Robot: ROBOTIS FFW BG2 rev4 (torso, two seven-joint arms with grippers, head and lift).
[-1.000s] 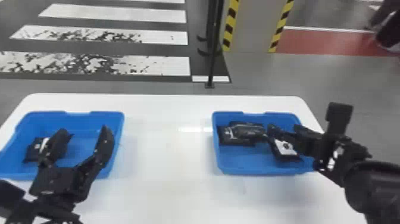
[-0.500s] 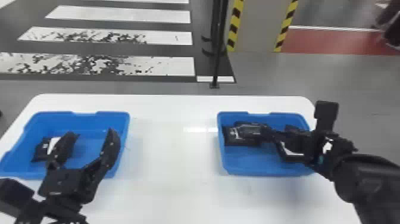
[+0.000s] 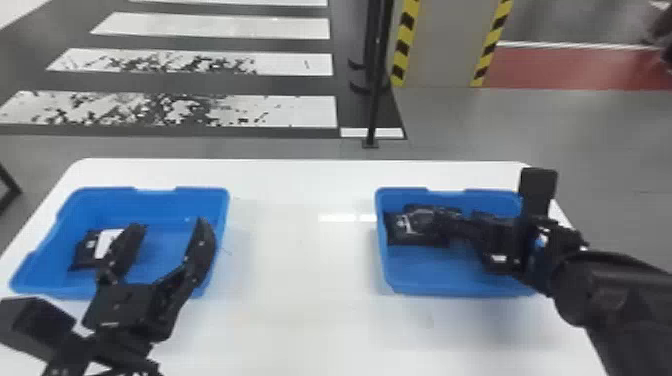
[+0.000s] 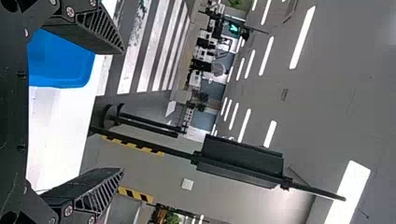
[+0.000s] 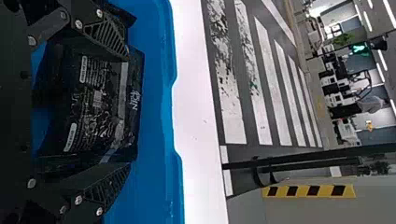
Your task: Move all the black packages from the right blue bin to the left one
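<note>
A smooth white bench with rounded far corners carries two shallow blue bins, glossy and rectangular, with soft corners and a step-like dip along the far rim.

In the left bin, a wrinkled black pouch with a white panel lies towards the left side. The left gripper hangs over this bin's near part, its fingers spread wide with nothing between them. The left wrist view shows those fingers as tapering black wedges, their sides cut into slanting ribs.

The right gripper is down in the right bin, angled in from the right side towards the black packages, which overlap near the far left corner. In the right wrist view, its ribbed fingers stand apart on either side of a printed black package; whether they press on it, I cannot tell. Its shiny film is creased and puckered, catching light in crooked streaks, with a greyish band and small white print across it. Another black package, with a crumpled, pointed corner, sits past one finger.

Beyond the bench stands a thin, straight black pole on a flat foot, near worn white floor stripes, flaked and speckled with dark patches.
</note>
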